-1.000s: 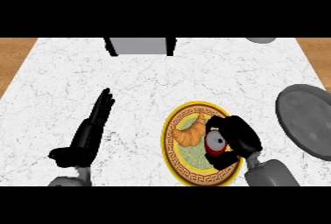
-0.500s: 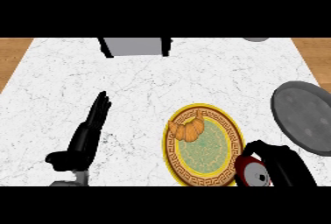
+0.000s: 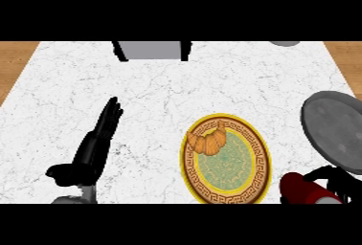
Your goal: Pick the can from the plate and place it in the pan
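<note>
"Starting big: the desk point(image 3: 141, 95) carries the pan point(image 3: 336, 129) at its right edge, with the plate point(image 3: 263, 158) near it. Where is the can?"

"Off the plate. The right robot hand point(image 3: 339, 182) curls round the can point(image 3: 302, 191), low in view, between plate and pan. The left robot hand point(image 3: 96, 143) is held open above the desk, well apart."

"What could go wrong?"

"The can looks tilted and is partly hidden. Set down on the pan's rim rather than inside, it may tip and roll off. A low swing could clip that rim. The croissant point(image 3: 210, 141) on the plate seems safe."
</note>
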